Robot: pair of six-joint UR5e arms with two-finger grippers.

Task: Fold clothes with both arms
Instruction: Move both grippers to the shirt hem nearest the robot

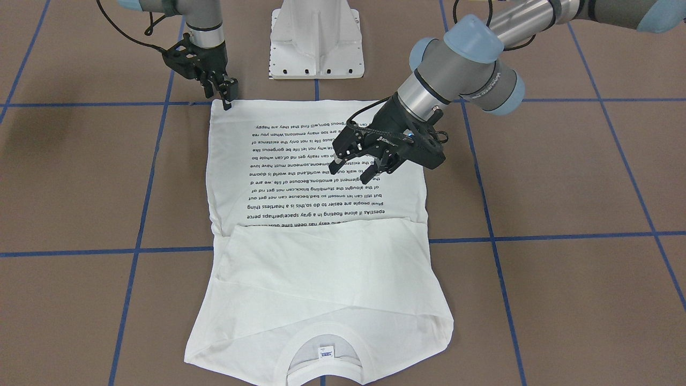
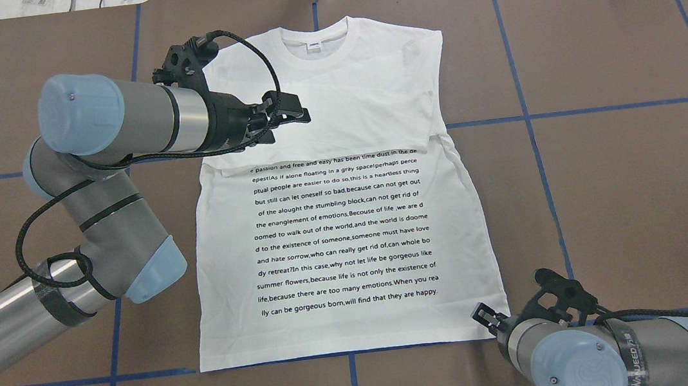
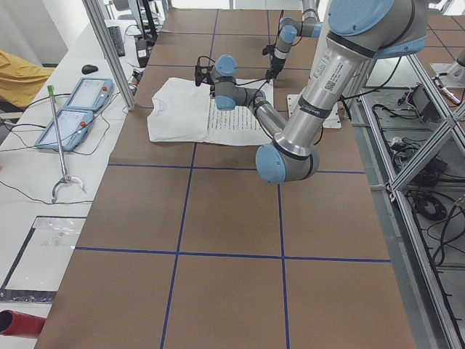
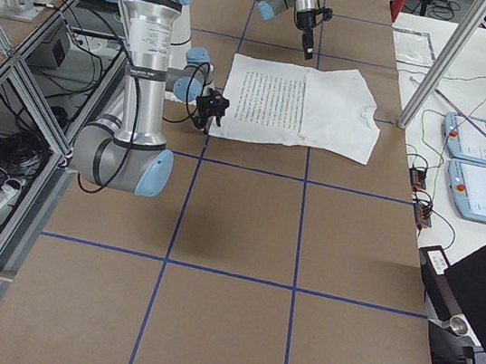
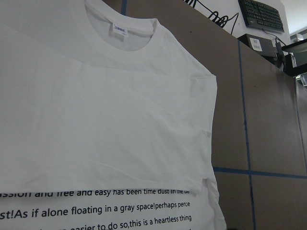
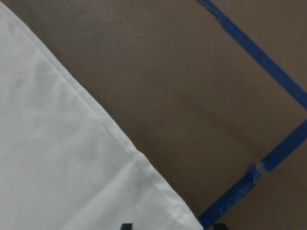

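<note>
Two grippers are in play, and both have their fingers parted the right's with the hem corner between them. The T-shirt (image 2: 349, 238) lies flat on the table (image 2: 609, 188), print upward, with its collar (image 2: 316, 34) at the edge far from the robot and the sleeves (image 2: 359, 100) folded in across the chest.

The right gripper (image 1: 227, 97) stands at the hem corner (image 6: 184, 215) on its own side. In the wrist view one fingertip shows on each side of the cloth edge. The left gripper (image 1: 351, 171) hovers over the printed lines, well apart from the other hem corner (image 2: 203, 366).

The step in hand appears to be taking both hem corners for a fold toward the collar.

1. Bring the left gripper to its corner.
2. Pinch both layers just inside the hem seam.
3. Close both grippers together.
4. Lift evenly so that the hem rises level.
</note>
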